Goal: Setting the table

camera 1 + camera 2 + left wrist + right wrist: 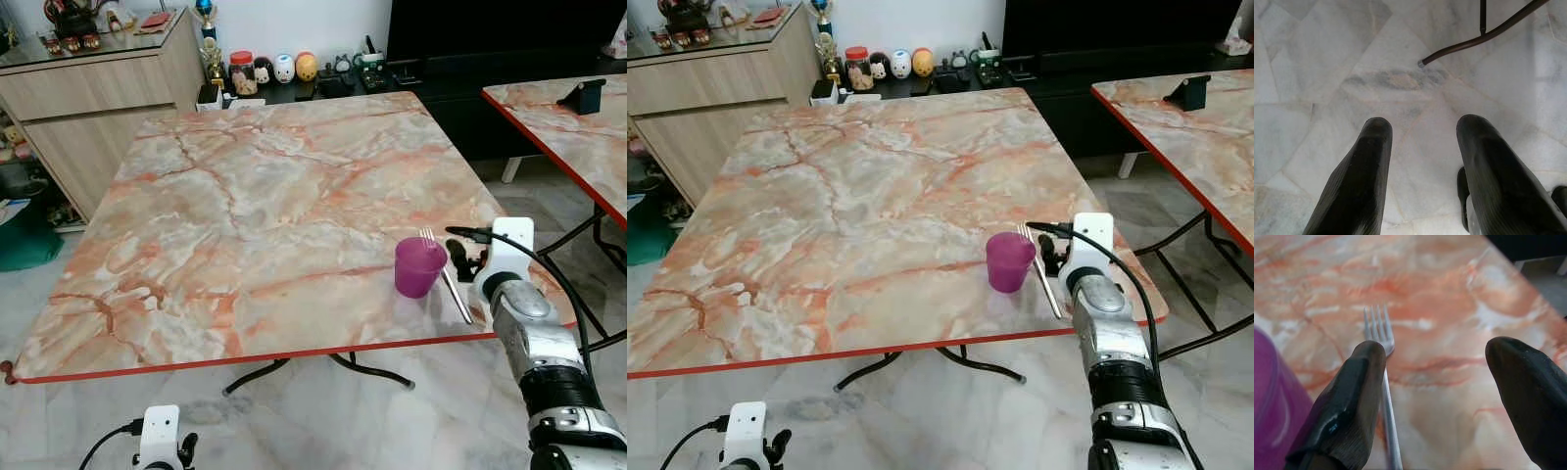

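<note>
Right gripper spread wide over table; my wrist view resolves fork tines, head views add purple cup beside it.

Fork handle partly hidden behind finger.

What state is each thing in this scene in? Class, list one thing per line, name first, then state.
purple cup: upright on the table, mouth up, not held.
fork: lying flat beside the cup, tines pointing away from the robot.
marble table: standing, carrying the cup and fork near its right front corner.
right gripper: open, over the table beside the fork.
left gripper: open, hanging low over the floor.
</note>
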`<state>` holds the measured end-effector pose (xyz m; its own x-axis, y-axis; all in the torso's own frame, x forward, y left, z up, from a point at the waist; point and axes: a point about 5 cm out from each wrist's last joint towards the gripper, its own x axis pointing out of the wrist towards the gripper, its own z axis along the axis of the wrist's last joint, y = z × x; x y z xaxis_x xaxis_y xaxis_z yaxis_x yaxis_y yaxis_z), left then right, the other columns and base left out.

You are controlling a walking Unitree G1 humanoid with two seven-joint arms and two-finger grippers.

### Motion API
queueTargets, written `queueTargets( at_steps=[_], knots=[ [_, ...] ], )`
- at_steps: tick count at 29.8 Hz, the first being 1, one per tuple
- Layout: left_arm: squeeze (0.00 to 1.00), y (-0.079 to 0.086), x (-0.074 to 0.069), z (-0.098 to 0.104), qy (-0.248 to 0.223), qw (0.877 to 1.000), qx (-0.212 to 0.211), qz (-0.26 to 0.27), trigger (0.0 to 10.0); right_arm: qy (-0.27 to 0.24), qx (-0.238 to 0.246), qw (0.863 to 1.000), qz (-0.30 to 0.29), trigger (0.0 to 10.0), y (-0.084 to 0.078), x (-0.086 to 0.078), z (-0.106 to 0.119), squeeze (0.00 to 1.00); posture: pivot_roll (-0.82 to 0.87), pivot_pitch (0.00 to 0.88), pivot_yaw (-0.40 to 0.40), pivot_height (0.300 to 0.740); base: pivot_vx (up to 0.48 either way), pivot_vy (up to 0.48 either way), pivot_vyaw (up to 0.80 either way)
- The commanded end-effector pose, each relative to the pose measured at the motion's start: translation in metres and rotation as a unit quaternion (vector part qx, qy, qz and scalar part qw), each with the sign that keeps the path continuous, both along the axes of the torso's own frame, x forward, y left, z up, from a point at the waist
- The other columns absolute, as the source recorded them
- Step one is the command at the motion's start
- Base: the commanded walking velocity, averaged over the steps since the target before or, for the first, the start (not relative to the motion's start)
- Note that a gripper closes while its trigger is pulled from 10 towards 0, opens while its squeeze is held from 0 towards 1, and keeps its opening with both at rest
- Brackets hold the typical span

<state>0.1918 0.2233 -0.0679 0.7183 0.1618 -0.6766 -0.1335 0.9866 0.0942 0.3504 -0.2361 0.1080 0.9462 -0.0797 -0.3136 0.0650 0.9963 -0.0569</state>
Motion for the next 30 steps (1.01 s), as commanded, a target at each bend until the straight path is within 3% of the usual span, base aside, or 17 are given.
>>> queueTargets(
  at_steps=[1, 19, 30],
  knots=[
    [0.00, 0.000, 0.003, 0.002, -0.010, 1.000, 0.003, -0.008, 10.0, 0.004, 0.006, 1.000, 0.015, 10.0, 0.003, 0.004, 0.001, 0.00, -0.08, 0.000, 0.077, 0.714, 0.000, 0.000, 0.00],
    [0.00, -0.006, 0.005, 0.002, -0.009, 1.000, -0.004, -0.011, 10.0, 0.017, 0.024, 0.998, 0.056, 10.0, 0.010, 0.014, -0.002, 0.00, -0.08, 0.000, 0.081, 0.714, 0.000, 0.000, 0.00],
    [0.00, 0.010, -0.005, 0.000, 0.010, 1.000, 0.000, -0.003, 10.0, 0.033, 0.016, 0.998, 0.058, 10.0, 0.011, 0.014, -0.007, 0.00, -0.08, 0.000, 0.082, 0.714, 0.000, 0.000, 0.00]
  ],
)
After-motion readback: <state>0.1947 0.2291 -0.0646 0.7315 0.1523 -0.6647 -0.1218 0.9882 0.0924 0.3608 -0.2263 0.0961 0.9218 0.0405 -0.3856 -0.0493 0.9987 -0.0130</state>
